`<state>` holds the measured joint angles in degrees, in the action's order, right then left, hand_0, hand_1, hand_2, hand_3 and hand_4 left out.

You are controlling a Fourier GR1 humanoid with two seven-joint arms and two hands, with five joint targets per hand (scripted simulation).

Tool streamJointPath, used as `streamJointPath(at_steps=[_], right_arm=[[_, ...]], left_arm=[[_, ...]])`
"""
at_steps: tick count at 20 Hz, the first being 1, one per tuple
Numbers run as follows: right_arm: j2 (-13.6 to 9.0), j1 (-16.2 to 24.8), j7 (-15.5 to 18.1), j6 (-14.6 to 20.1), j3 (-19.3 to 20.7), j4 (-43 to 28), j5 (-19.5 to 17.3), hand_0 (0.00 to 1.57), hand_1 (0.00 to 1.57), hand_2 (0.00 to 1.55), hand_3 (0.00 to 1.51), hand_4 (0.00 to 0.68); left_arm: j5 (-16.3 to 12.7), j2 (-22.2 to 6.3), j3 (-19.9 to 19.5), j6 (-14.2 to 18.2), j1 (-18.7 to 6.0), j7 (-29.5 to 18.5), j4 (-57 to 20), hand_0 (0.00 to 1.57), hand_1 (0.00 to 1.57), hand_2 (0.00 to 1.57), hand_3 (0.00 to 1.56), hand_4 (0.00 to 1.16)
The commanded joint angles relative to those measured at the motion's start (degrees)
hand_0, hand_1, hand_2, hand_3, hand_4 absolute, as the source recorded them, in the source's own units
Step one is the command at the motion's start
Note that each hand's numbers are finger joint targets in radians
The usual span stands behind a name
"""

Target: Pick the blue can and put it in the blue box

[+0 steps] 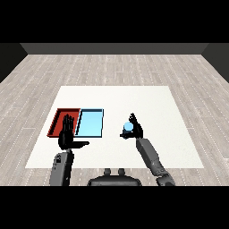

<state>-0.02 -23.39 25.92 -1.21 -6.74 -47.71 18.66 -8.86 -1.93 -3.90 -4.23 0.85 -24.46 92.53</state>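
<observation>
A small light blue can (129, 127) stands between the open fingers and thumb of my right hand (135, 129), not yet gripped, right of the trays on the white table. The light blue tray (90, 123) lies flat to the left of the can, with nothing showing inside it. My left hand (68, 134) is held upright with straight fingers and the thumb stuck out to the right, in front of the red tray's near edge and holding nothing.
A red tray (59, 120) lies against the blue tray's left side, partly covered by my left hand. The white table (134, 98) stretches far behind and to the right of the trays, over a grey wooden floor.
</observation>
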Motion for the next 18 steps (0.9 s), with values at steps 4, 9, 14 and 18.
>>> streamJointPath(at_steps=[4, 9, 14, 18], right_arm=[[0.02, -0.46, 0.03, 5.56, -8.97, -0.67, 6.95, 0.00, 0.00, 0.00, 0.00, 0.000], [-1.12, -0.07, -2.41, 2.80, -1.75, -2.41, 2.67, 0.00, 0.00, 0.00, 0.00, 0.000], [-0.70, -5.25, -1.85, 8.30, -2.47, 5.10, 0.11, 1.53, 1.53, 1.49, 1.45, 0.582], [-3.00, -4.56, -6.93, 11.41, -5.11, 1.18, 0.64, 1.56, 1.56, 1.48, 1.44, 0.676]], left_arm=[[-2.47, -1.93, -2.66, -2.16, -1.87, -0.29, -2.08, 0.00, 0.00, 0.00, 0.00, 0.00], [0.64, 0.85, -0.33, -0.23, -1.70, -4.52, -5.28, 0.00, 0.00, 0.00, 0.00, 0.00], [0.85, 0.59, -0.24, 1.22, -5.01, -0.76, -4.43, 0.00, 0.00, 0.00, 0.00, 0.00], [-2.19, -1.17, -1.65, -1.62, -0.23, 0.06, 0.35, 0.00, 0.00, 0.00, 0.00, 0.00]])
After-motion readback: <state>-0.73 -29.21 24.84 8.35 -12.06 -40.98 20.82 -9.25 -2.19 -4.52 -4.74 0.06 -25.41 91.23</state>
